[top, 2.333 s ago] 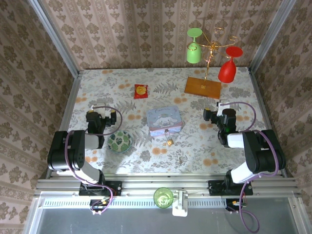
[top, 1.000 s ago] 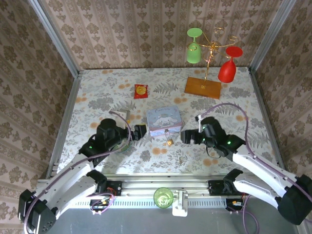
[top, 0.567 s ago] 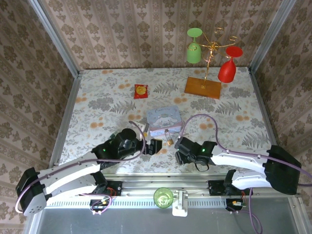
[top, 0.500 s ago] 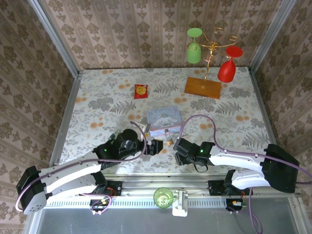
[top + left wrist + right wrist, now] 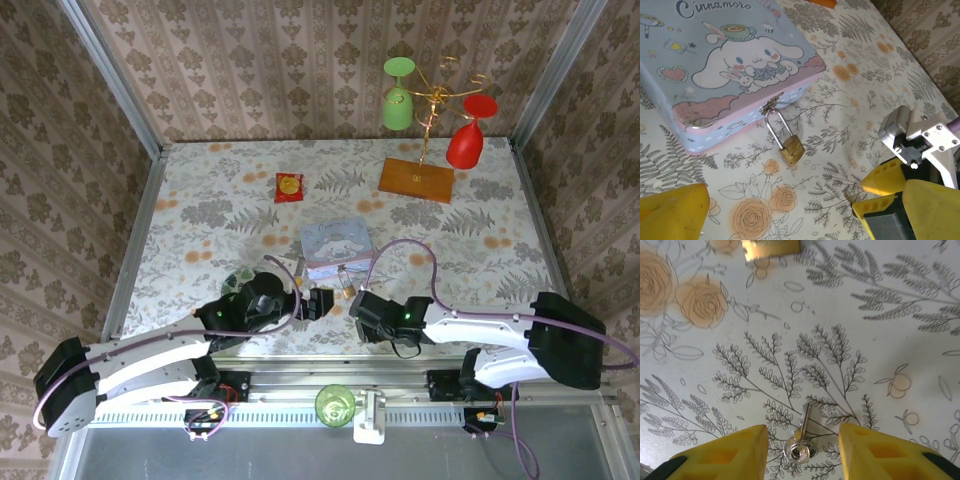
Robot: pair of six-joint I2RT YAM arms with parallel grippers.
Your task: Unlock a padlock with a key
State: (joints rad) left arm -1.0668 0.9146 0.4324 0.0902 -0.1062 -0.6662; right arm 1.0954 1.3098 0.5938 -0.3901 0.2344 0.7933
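Note:
The small brass padlock (image 5: 791, 150) hangs by its thin silver shackle from the clasp of the pale blue cartoon tin (image 5: 715, 65) and rests on the floral cloth. The padlock (image 5: 347, 289) lies just in front of the tin (image 5: 337, 247). My left gripper (image 5: 320, 302) is open just left of it, with its yellow fingers (image 5: 672, 212) wide apart. The slim silver key (image 5: 802, 440) lies flat on the cloth between the yellow fingers (image 5: 720, 455) of my closing right gripper (image 5: 802, 455). The fingers do not touch the key. The right gripper (image 5: 358, 312) is low over the cloth.
A red-and-yellow packet (image 5: 289, 186) lies behind the tin. At the back right, a wooden base (image 5: 416, 179) carries a gold stand with a green and a red glass. A green patterned bowl (image 5: 235, 283) peeks from under the left arm. A green cup (image 5: 335, 404) sits at the near rail.
Both arms have swung from their folded positions at the sides to the front middle. The right gripper has come down around the key and the left has stopped beside the padlock.

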